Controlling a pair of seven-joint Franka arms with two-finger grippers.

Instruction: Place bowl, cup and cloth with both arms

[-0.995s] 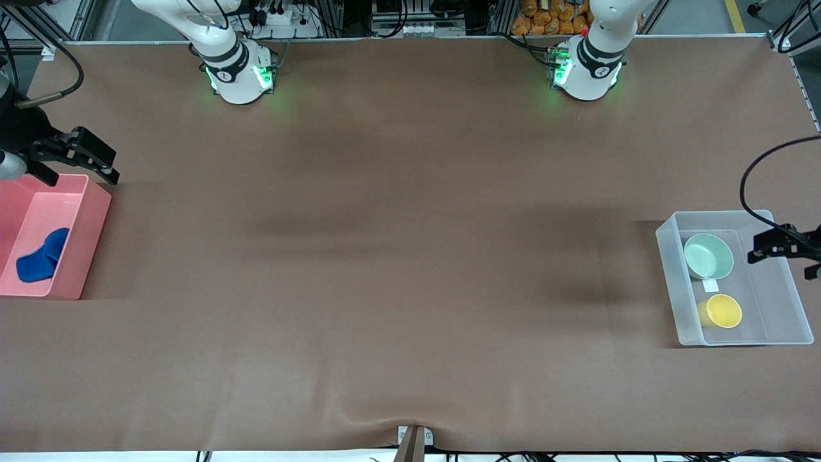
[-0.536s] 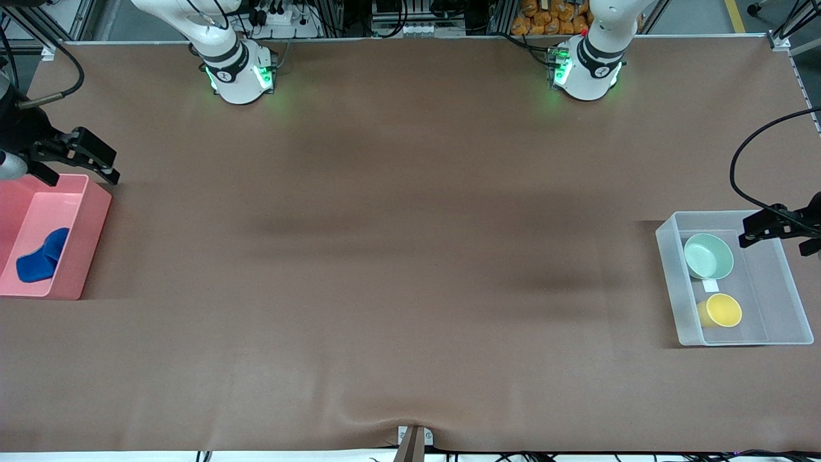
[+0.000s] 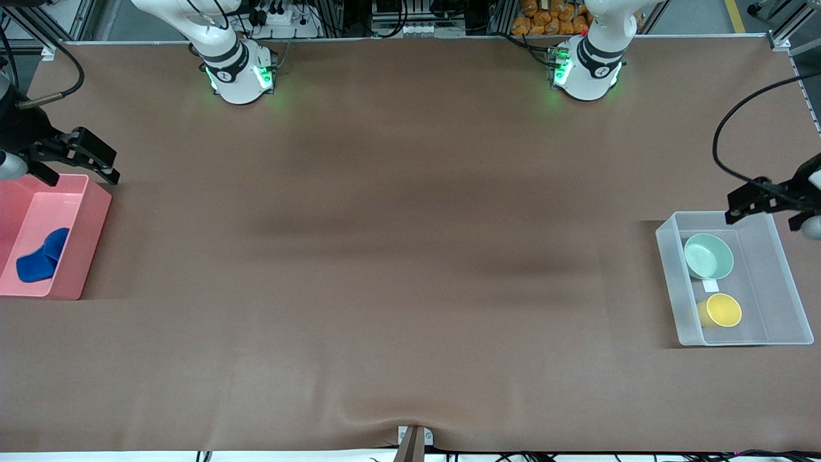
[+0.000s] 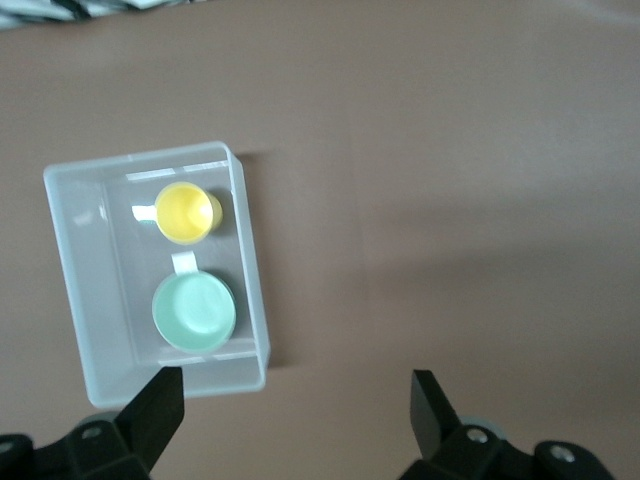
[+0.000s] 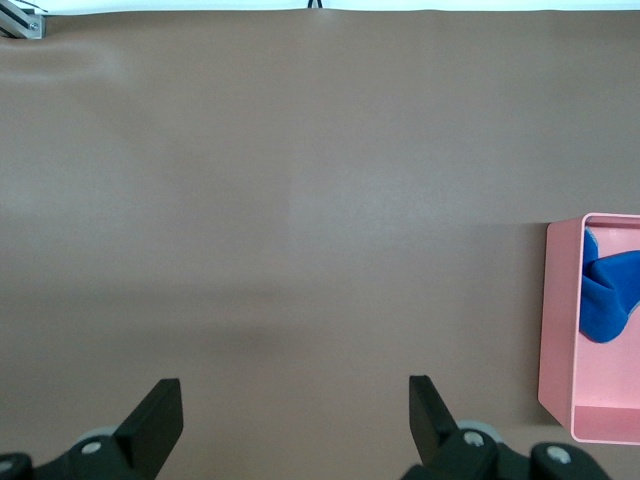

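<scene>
Table (image 3: 410, 256): much bare brown room is left in the middle.
Clear bin (image 3: 770, 333): the bowl (image 3: 708, 256) and cup (image 3: 721, 310) are kept inside, side by side.
Pink bin (image 3: 90, 224): the cloth (image 3: 40, 258) is kept inside.
Left gripper (image 3: 766, 204): spread wide, nothing held; it has been lifted away to the bin's top edge, so the placing looks done.
Right gripper (image 3: 74, 160): spread wide, nothing held; it is kept waiting over the pink bin's edge.

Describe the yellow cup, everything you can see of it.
The yellow cup is small, plain and handleless, of what looks like smooth plastic. It stands upright on the floor of the clear plastic bin, its open mouth turned up toward the front camera. The pale green bowl sits beside it, farther from that camera, apart from it. No gripper touches it.
</scene>
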